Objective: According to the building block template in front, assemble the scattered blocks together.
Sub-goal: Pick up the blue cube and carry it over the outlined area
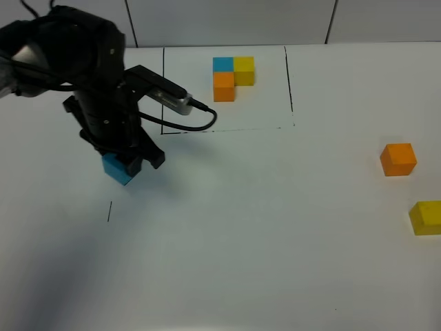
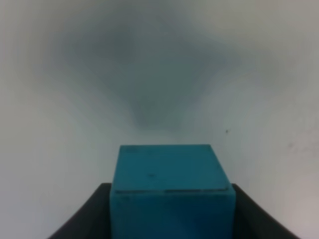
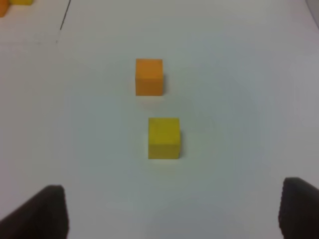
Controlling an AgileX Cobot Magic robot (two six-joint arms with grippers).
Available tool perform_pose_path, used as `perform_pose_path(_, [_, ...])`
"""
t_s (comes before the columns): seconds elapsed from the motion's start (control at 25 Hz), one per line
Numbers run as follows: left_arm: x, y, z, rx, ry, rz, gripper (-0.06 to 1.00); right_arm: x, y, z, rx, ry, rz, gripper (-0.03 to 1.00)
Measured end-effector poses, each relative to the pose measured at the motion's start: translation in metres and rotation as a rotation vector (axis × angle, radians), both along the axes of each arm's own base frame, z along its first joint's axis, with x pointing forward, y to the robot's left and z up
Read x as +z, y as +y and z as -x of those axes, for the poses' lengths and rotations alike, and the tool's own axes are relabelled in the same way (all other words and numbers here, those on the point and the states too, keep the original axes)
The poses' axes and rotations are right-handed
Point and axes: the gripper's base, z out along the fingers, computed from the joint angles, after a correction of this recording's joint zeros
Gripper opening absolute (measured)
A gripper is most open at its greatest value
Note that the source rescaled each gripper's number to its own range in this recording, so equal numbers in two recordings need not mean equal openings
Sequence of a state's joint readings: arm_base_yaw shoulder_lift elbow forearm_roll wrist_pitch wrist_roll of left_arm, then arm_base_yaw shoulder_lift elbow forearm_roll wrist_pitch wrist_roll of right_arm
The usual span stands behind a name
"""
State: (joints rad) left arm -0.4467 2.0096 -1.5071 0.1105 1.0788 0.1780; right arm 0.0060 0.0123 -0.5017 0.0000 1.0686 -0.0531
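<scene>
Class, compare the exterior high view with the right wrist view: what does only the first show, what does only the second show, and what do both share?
Only exterior high: the left gripper shut on the blue cube, and the whole framed template. Only right wrist: the right gripper, open, with nothing between its dark fingers. Both: the loose orange cube and yellow cube, apart on the white table. The right wrist view also catches clipped slivers of the template.

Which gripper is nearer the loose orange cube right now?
Right. The right gripper hangs open facing the loose orange cube, with the yellow cube between them; the left gripper is far across the table, shut on the blue cube.
</scene>
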Motion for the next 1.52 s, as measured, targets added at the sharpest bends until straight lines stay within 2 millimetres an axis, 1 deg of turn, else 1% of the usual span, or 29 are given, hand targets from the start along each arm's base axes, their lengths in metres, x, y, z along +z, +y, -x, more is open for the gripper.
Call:
perform_pose_path(0.12, [-0.001, -0.032, -0.013, -0.143, 0.001, -0.009, 0.0, 0.0, 0.0, 0.0, 0.0, 0.0, 0.0, 0.73])
perform_pose_path(0.24, [0.0, -0.059, -0.021, -0.267, -0.003, -0.007, 0.0, 0.0, 0.0, 0.0, 0.0, 0.0, 0.0, 0.73])
perform_pose_path(0.4, [0.001, -0.089, -0.035, -0.402, -0.051, 0.013, 0.0, 0.0, 0.0, 0.0, 0.0, 0.0, 0.0, 0.73])
perform_pose_path(0.52, [-0.002, -0.103, -0.044, -0.477, -0.081, 0.023, 0.0, 0.0, 0.0, 0.0, 0.0, 0.0, 0.0, 0.73])
perform_pose_path(0.64, [-0.005, -0.111, -0.049, -0.547, -0.091, 0.027, 0.0, 0.0, 0.0, 0.0, 0.0, 0.0, -0.001, 0.73])
perform_pose_path(0.84, [-0.011, -0.12, -0.045, -0.68, -0.061, 0.062, 0.0, 0.0, 0.0, 0.0, 0.0, 0.0, -0.001, 0.73])
perform_pose_path(1.04, [-0.021, -0.123, -0.045, -0.768, -0.03, 0.074, 0.0, 0.0, 0.0, 0.0, 0.0, 0.0, -0.001, 0.72])
perform_pose_path(1.24, [-0.034, -0.126, -0.047, -0.807, -0.004, 0.083, 0.0, 0.0, 0.0, 0.0, 0.0, 0.0, -0.001, 0.72])
perform_pose_path(1.52, [-0.034, -0.134, -0.052, -0.847, -0.029, 0.124, 0.0, 0.0, 0.0, 0.0, 0.0, 0.0, -0.001, 0.72])
